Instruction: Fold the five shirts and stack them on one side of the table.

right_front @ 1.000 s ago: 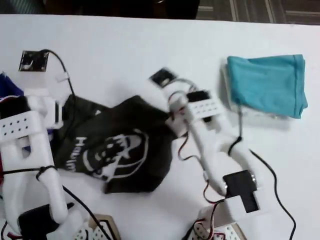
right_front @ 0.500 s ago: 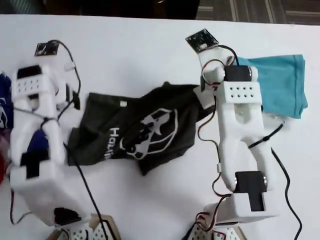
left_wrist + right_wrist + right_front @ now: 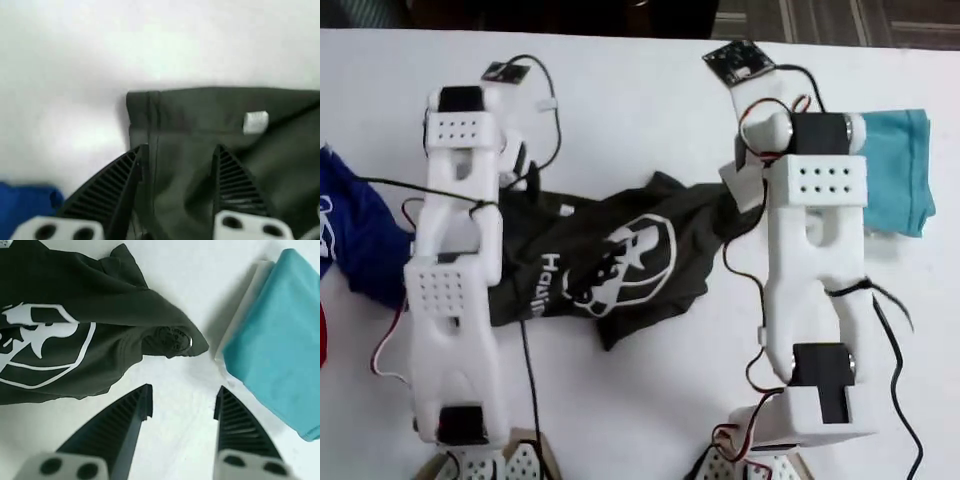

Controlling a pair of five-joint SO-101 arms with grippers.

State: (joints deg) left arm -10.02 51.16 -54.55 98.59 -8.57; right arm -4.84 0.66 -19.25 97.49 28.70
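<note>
White tabletop [image 3: 620, 90] takes up the high view, with bare surface seen beyond the far edge of the crumpled black cotton shirt with a white printed emblem [image 3: 610, 265] and again along its near edge. That black shirt is spread loosely at the middle, between the two arms. A folded teal shirt [image 3: 905, 170] is set to the right of the black shirt, near its bunched right corner but apart from it. A rumpled blue shirt [image 3: 360, 240] lies to the left of the black shirt.

The left gripper [image 3: 175, 160] is held with its fingers [image 3: 117, 180] well apart, straddling the black shirt's left hem: one finger at the very edge, the other over the cloth. Nothing is clamped.

The right gripper [image 3: 184, 395] is likewise spread wide, over bare table just beside the black shirt's bunched corner, between it and the teal shirt.

A small white label [image 3: 256, 121] is sewn near the black shirt's hem.
</note>
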